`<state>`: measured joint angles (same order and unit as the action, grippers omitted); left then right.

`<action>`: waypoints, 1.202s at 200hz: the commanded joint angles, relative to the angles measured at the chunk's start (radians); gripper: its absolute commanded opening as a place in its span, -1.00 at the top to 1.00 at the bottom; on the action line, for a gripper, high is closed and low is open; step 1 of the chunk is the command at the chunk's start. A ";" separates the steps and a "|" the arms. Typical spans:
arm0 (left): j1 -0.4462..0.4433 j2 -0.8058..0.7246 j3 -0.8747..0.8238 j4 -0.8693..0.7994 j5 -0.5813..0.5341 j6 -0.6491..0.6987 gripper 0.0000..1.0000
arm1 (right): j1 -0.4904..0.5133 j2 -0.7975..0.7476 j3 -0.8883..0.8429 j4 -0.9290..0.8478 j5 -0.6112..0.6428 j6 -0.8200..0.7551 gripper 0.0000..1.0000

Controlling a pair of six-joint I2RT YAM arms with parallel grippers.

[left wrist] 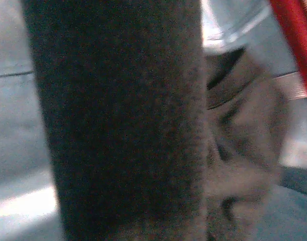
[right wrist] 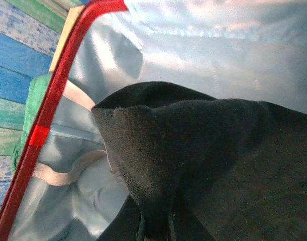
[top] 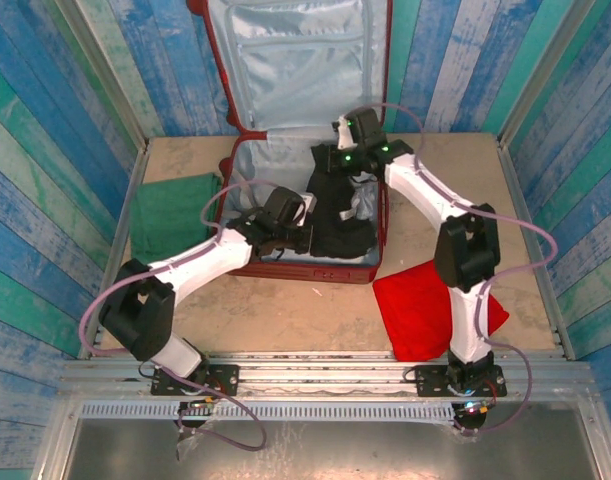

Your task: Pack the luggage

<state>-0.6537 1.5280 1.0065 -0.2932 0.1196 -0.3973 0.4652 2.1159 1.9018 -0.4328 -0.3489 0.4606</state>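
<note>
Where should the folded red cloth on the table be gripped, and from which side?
Probably the corner nearest the large dark-red hard-shell suitcase, pinched from above. The folded red cloth lies flat on the table, so only an edge offers purchase, and the right arm crosses its right part.

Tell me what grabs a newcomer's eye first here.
The big dark-red luggage lies open at the far middle of the table, its lid propped upright and pale lining showing. A black garment is heaped in its lower shell, with the left arm and right arm both reaching in over it. A folded red cloth lies on the near right, a green cloth on the left.
</note>
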 commanded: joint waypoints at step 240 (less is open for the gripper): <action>0.195 -0.212 -0.199 -0.082 -0.380 -0.168 -0.94 | 0.045 0.272 0.385 0.098 0.040 -0.037 -0.55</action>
<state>-0.4644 1.4693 0.7956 -0.2859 -0.1493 -0.5449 0.5076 2.4504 2.2719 -0.2985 -0.2955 0.4442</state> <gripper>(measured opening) 0.993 0.770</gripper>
